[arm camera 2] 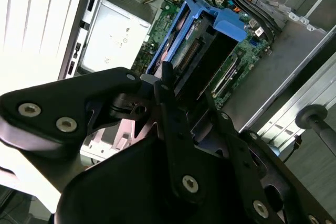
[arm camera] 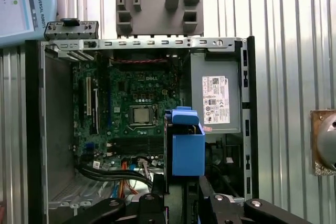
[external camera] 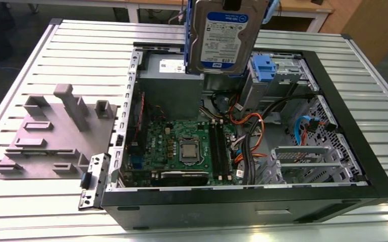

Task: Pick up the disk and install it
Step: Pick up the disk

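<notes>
Since the disk [external camera: 222,38] is meant for a place inside an open machine, it makes sense that I have it raised clear above the computer case [external camera: 247,197], which lies on its side on the slatted counter [external camera: 79,50] with its inside facing up. My gripper [arm camera: 182,195] is clamped on the disk's upper end, so the rest of it hangs free below me with nothing touching it. I judge this hold leaves the lower end and the blue side rails unobstructed. In the exterior view it hangs over the far part of the case, just beside the grey power supply box [external camera: 170,75] and near the bare blue clip [external camera: 264,68] on the drive cage [external camera: 294,70]. Its long axis runs up and down, tilted slightly rather than plumb. The white-and-blue label face is turned toward the exterior camera, and one short edge points down at the motherboard [external camera: 180,146]. In both wrist views I look along its length and see it end-on. A grey fixture block [external camera: 52,131] sits well apart on the counter.
</notes>
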Available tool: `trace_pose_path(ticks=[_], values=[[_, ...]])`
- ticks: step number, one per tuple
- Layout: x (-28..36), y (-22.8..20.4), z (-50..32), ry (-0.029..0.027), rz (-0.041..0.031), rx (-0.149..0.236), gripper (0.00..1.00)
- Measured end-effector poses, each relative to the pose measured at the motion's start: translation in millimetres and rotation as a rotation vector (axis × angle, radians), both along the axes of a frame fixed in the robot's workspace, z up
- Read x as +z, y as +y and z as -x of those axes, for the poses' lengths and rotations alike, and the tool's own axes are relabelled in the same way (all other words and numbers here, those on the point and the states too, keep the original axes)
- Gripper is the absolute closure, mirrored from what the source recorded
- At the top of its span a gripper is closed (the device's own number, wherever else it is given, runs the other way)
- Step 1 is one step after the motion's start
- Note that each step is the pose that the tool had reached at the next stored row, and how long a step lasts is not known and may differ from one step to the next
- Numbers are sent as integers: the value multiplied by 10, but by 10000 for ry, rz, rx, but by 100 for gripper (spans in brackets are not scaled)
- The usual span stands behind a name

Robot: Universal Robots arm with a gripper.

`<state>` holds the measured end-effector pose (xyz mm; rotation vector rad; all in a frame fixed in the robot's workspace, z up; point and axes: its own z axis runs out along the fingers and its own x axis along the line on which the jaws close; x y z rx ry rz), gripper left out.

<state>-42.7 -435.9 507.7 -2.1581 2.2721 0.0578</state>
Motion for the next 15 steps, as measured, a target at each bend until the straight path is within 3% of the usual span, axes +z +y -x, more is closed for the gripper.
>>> trace_pose_path(ticks=[15], values=[[-42, -203, -51, 0, -1, 1, 65]])
